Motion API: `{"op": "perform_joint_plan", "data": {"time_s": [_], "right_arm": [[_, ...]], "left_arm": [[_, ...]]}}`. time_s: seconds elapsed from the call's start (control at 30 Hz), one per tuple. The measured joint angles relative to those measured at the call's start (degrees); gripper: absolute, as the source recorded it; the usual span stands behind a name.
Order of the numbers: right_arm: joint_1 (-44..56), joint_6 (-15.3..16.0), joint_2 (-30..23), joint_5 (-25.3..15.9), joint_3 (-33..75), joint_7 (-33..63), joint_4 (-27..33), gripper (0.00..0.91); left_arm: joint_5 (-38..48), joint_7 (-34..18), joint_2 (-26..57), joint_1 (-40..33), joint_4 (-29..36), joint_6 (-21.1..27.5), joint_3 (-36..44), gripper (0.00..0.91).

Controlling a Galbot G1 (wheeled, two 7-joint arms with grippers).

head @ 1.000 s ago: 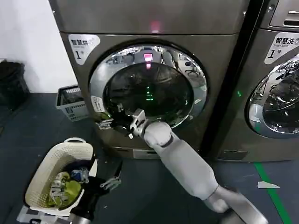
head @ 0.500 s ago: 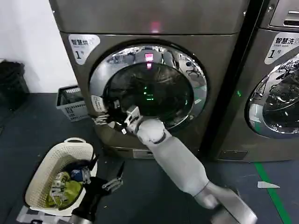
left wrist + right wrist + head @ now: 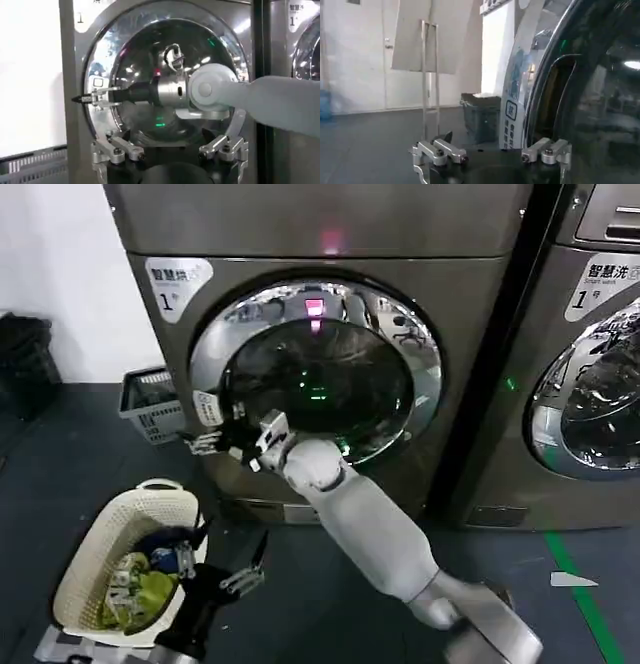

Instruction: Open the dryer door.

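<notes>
Chrome ring on the dryer door (image 3: 315, 374) looks slick and stiff, so I'd pull at its left edge. My right claw (image 3: 205, 444) is there, fingers spread, gripping nothing. Left claw (image 3: 245, 576) hangs open down by the laundry basket (image 3: 125, 524) on the floor.

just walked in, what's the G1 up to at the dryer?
It is working on the dryer door. The right gripper is at the door's left rim, near the small sticker there, with the right arm reaching across the front of the glass. The door looks barely off shut, if at all. The left gripper hangs low and open near the floor, beside the laundry basket, facing the machine.
</notes>
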State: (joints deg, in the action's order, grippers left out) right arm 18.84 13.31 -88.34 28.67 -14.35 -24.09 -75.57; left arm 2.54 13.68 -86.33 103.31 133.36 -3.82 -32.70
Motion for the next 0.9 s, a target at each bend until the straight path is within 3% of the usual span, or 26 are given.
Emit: {"op": "perform_joint_plan", "data": {"time_s": [0.2, 0.47, 0.9], "right_arm": [[0.4, 2.3, 1.4, 3.7, -0.4, -1.9, -2.3, 0.907], [1.5, 1.4, 2.8, 5.6, -1.1, -4.2, -4.6, 0.907], [2.0, 0.9, 5.0, 5.7, -1.2, -9.3, -7.4, 0.907]], "left_arm": [[0.4, 2.2, 0.4, 0.0, -0.1, 1.4, -1.6, 0.907], [-0.6, 1.5, 0.6, -0.9, 0.6, 4.7, -4.2, 0.907], [1.8, 1.6, 1.6, -2.6, 3.3, 15.9, -10.5, 0.907]]}}
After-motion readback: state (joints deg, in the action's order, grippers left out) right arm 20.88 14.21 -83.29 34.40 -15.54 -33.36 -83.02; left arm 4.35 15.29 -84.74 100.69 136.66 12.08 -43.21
